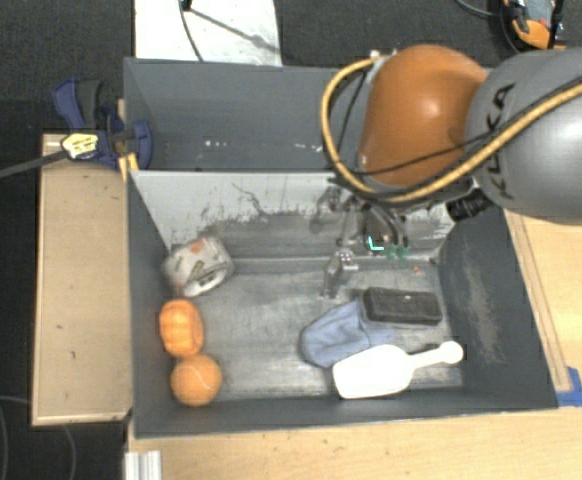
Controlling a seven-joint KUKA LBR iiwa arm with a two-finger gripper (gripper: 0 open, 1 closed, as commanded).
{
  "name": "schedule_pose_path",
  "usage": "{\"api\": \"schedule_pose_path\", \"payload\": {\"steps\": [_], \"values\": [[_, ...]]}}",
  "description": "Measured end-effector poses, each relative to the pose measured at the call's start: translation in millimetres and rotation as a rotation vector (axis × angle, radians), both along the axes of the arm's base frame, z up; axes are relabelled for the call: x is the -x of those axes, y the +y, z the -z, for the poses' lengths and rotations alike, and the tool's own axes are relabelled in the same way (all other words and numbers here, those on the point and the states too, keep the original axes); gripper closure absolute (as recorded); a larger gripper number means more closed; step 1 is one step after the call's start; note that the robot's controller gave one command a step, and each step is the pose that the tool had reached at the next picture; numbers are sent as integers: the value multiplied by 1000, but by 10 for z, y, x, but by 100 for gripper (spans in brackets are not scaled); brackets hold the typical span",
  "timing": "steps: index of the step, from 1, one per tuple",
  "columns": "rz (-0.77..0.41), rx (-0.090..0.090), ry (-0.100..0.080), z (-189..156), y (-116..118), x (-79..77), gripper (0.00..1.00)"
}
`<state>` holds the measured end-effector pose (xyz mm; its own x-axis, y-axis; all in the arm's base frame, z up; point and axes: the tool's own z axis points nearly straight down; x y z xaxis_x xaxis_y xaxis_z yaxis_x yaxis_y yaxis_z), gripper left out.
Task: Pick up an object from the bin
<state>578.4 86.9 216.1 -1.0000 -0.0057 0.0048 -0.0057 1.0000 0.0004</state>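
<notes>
My gripper (339,268) hangs low over the middle of the bin floor, under the arm's orange dome, and holds nothing that I can see. Just right of and below it lies a flat black rectangular block (401,306). A crumpled blue-grey cloth piece (331,336) lies directly below the gripper, touching the block's left end. A white plastic scoop (386,370) rests against the cloth's lower edge, its handle pointing right.
At the left side of the bin lie a silvery roll (198,265), an orange pumpkin-shaped thing (181,328) and an orange ball (196,380). The arm and its cables cover the bin's upper right.
</notes>
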Motion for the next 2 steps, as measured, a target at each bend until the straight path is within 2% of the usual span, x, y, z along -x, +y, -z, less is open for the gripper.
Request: {"api": "schedule_pose_path", "payload": {"steps": [1,2], "values": [[2,-1,-8,-46,-4,-16,0],[-35,-1,-12,512,-183,413,0]]}}
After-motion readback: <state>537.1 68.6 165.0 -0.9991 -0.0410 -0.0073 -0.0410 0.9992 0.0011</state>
